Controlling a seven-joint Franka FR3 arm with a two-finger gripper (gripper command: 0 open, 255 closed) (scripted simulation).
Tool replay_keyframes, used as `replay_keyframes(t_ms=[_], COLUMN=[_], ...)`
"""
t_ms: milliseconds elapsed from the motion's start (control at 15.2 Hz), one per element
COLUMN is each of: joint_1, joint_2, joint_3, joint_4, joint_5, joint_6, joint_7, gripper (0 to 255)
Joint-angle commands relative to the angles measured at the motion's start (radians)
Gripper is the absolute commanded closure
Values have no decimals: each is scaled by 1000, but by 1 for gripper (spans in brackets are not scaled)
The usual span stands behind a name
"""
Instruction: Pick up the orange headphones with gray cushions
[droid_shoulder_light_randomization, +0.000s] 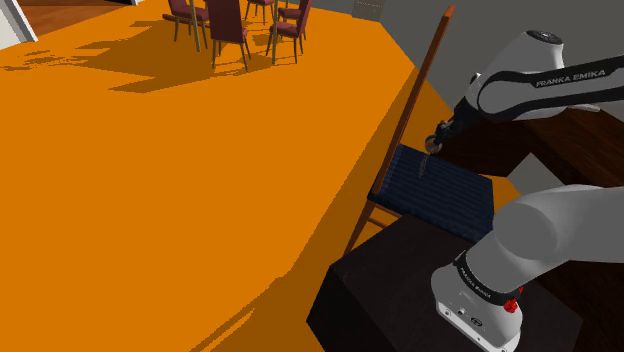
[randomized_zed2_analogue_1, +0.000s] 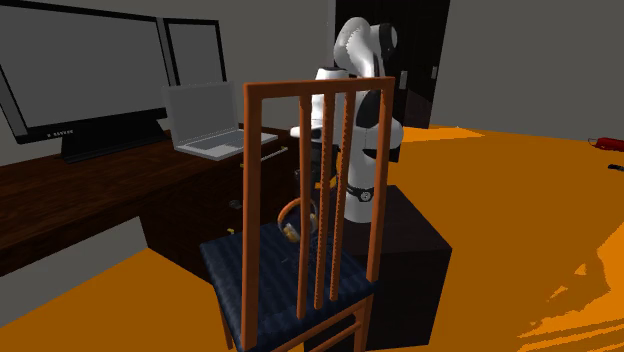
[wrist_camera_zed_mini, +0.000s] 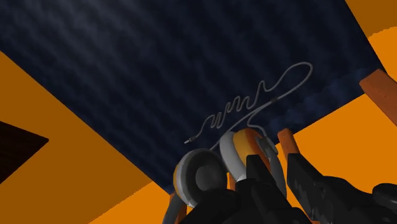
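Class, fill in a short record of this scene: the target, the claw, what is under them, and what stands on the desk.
target: headphones, orange with grey cushions, cable hanging
claw: shut on headphones
below: chair, dark blue seat, wooden slatted back
desk: laptop, open; two monitors
floor: orange

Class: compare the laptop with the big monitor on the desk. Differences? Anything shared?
The big monitor is much larger than the laptop. The monitor is black-framed; the laptop is light grey. The monitor stands on a foot; the laptop lies open. Both sit on the desk with blank grey screens.
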Motion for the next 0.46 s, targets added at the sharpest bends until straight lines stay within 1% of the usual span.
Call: replay_keyframes(t_ms=[0, 264, 396], joint_1=[3, 9, 9], joint_2=[-29, -65, -66], joint_3=[8, 19, 20], joint_4=[17, 53, 54], joint_5=[8, 23, 24], joint_6=[-46, -117, -120], joint_7=[-3, -7, -7], gripper=[255, 255, 255])
